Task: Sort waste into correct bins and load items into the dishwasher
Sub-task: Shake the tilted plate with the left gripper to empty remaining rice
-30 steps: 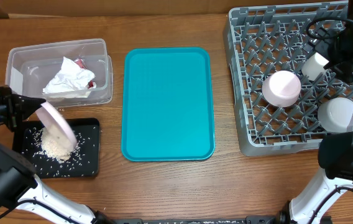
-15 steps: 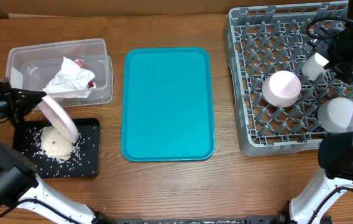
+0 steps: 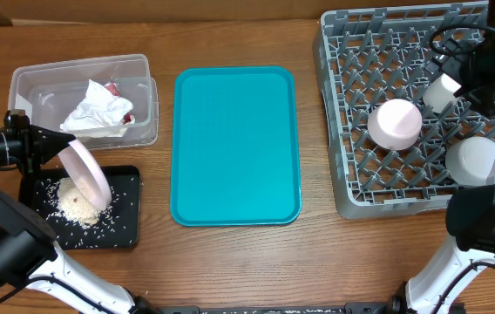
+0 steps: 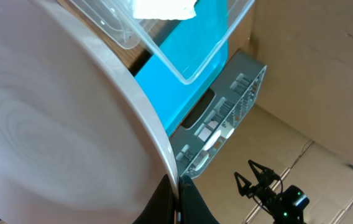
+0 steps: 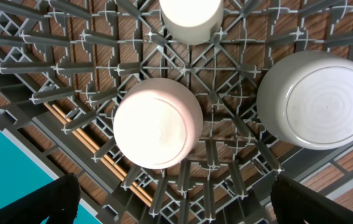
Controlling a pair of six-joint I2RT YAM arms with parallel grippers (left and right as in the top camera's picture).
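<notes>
1. Wooden table [image 3: 230, 270], seen from above: we list the bins at the left, a teal serving tray [image 3: 234, 148] with nothing on it in the middle, and the grey dish rack [image 3: 343, 52] at the right.
2. Left gripper [image 4: 178, 198]: fingers pressed together on the rim of the large plate [image 3: 88, 173], pinching its upper left edge.
3. Plate: on edge and steeply tilted, its lower rim over the heap of rice grains [image 3: 75, 204] in the black tray [image 3: 125, 237]. We cannot tell whether the rim touches the heap.
4. Clear tub [image 3: 147, 78]: just behind the black tray, holding the crumpled napkin [image 3: 95, 109].
5. Right gripper [image 5: 175, 202]: spread wide and holding nothing. It hovers above the rack, over a pale-pink bowl [image 5: 158, 121] and a white bowl [image 5: 316, 99], both mouth-down, and a cup [image 5: 191, 18].
6. Governing relation, in our judgement: the rack lies well to the right of the left gripper, across the teal serving tray. The right arm is nearer the rack, but the left arm has the plate. The plate's visible length runs upper left to lower right, so it would need righting to stand between pegs.
</notes>
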